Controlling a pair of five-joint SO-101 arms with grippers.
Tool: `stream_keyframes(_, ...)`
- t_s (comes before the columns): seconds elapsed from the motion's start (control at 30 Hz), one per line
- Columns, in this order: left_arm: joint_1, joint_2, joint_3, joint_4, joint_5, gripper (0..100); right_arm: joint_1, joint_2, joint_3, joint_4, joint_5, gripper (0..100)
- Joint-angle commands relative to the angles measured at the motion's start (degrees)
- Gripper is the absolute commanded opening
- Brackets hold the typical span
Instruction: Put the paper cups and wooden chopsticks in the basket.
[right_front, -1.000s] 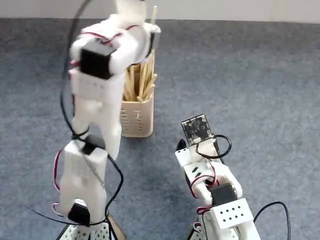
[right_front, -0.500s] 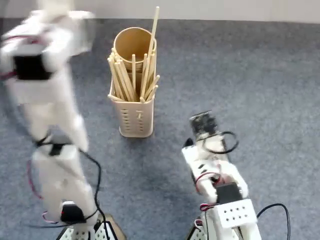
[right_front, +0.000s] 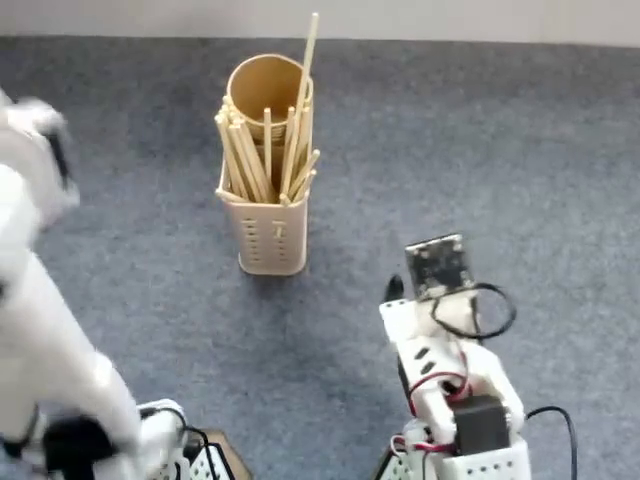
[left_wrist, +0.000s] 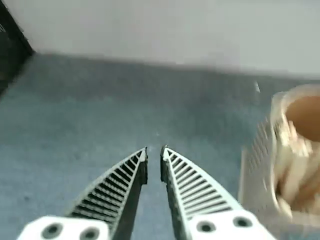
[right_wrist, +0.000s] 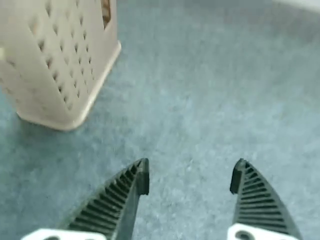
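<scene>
At the lower left of the high view, the left arm (right_front: 45, 340) has swung clear of the basket it covered a second ago. The right arm (right_front: 450, 370), at lower right, has drifted slightly rightward. The left gripper (left_wrist: 154, 156) has its jaws almost together with nothing between them. The right gripper (right_wrist: 191, 176) stands wide open and empty above the grey carpet (right_front: 500, 150). At upper centre stands one basket (right_front: 270, 240), holding one visible paper cup (right_front: 265, 85) and roughly a dozen wooden chopsticks (right_front: 262, 160), one of them rising past the cup's rim.

Grey carpet (right_front: 500, 150), pale wall (left_wrist: 175, 30) at back
</scene>
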Motion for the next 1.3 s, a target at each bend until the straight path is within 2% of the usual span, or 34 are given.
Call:
stream_keyframes(0.0, 5.5, -19.1, 43.2, -10.4, -0.4, 9, 0.2, -8.9, 10.8, -3.1, 0.5, 26.6)
stream_keyframes(0.13, 5.8, -39.9, 82.3, -33.5, -0.4, 11, 0.3, -10.6, 15.1, -3.2, 0.5, 26.6)
stream_keyframes(0.2, 5.6, -49.9, 96.0, -42.4, -2.1, 13, 0.3, -9.5, 15.1, -3.4, 0.5, 26.6)
stream_keyframes(0.33, 5.6, -66.9, 113.5, -49.2, -4.4, 16, 0.4, -10.9, 19.5, -3.2, 0.5, 26.6)
stream_keyframes(0.5, 5.5, -81.5, 127.1, -48.1, -4.7, 17, 5.0, -10.9, 27.2, 0.8, 0.5, 26.6)
stream_keyframes(0.67, 5.6, -76.8, 129.6, -47.8, -4.5, 17, 15.2, -10.9, 26.7, 10.1, 0.5, 26.6)
stream_keyframes(0.77, 5.6, -74.9, 129.7, -47.1, -4.7, 17, 18.9, -10.9, 26.5, 14.4, 0.4, 26.6)
stream_keyframes(0.9, 5.6, -74.4, 129.7, -40.6, -4.7, 17, 19.6, -10.9, 26.5, 14.1, 0.4, 26.6)
stream_keyframes(1.03, 5.6, -74.8, 129.5, -29.1, -4.6, 17, 19.6, -10.9, 26.5, 14.1, 0.4, 26.6)
stream_keyframes(1.27, 5.6, -78.5, 129.5, -27.3, -4.6, 17, 19.6, -10.9, 26.5, 14.1, 0.4, 26.6)
